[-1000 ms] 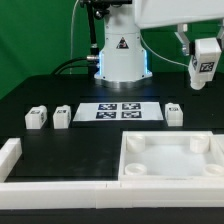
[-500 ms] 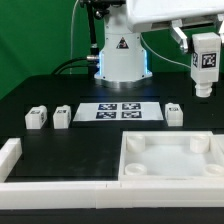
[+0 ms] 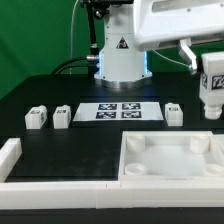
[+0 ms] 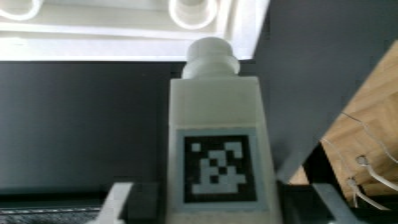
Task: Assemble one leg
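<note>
Gripped upright in mid-air at the exterior view's right: leg (image 3: 212, 88), clenched at its upper end between the fingers (image 4: 123, 206). Long axis vertical, peg end pointing down, directly below the fingers, near the tray (image 3: 165, 137) far corner on the bench (image 3: 70, 150).

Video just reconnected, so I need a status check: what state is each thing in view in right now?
Small white plastic block leg with a black-and-white tag: upright, airborne, peg end down, not in a socket.
Two-finger gripper: shut on that leg.
Three loose white block legs: resting on the black table, ungripped.
Large white square tray-like piece: flat, visible corner sockets empty.
Marker board: flat on the table.
</note>
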